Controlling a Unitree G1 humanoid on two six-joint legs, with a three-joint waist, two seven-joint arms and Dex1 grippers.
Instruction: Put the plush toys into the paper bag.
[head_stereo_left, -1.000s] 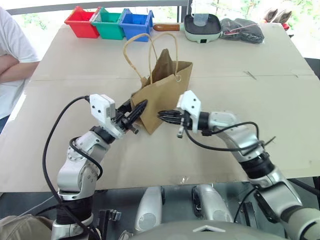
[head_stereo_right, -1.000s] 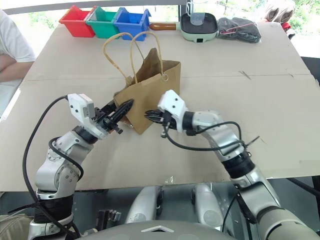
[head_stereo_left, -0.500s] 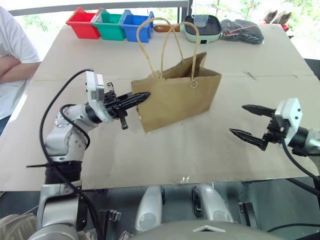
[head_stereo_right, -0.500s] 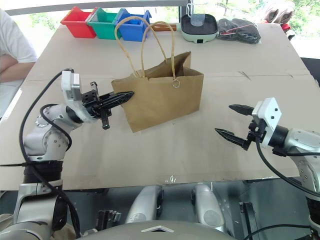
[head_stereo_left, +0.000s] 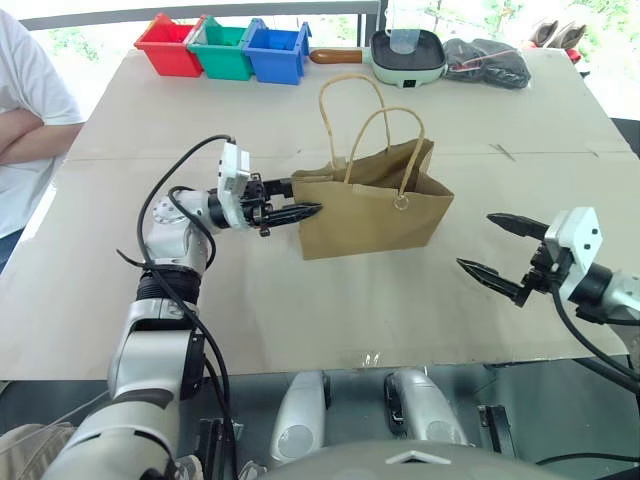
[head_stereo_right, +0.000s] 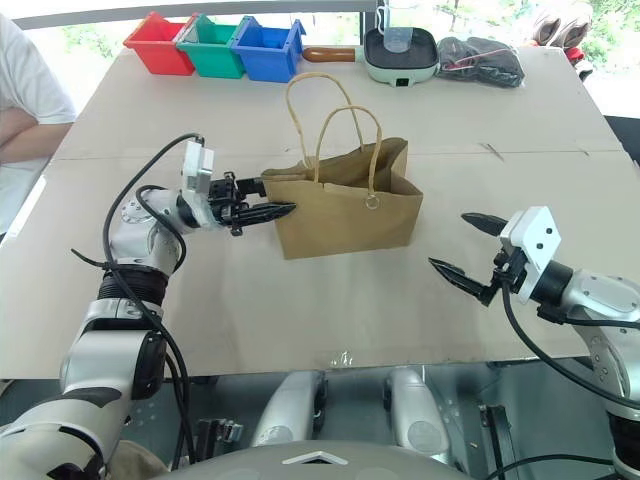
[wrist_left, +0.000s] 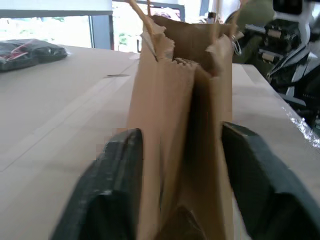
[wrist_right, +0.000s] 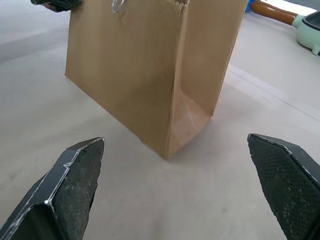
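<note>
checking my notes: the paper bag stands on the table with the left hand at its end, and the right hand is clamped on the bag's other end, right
Not quite. The right hand is open and apart from the paper bag, with bare table between them, as the left eye view shows. The rest holds: the bag stands on the table with the left hand at its end.

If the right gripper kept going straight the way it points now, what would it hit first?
Most likely the paper bag: the right gripper, jaws wide open, points across bare table straight at the bag's near corner, with nothing between. Depth is hard to judge.
</note>
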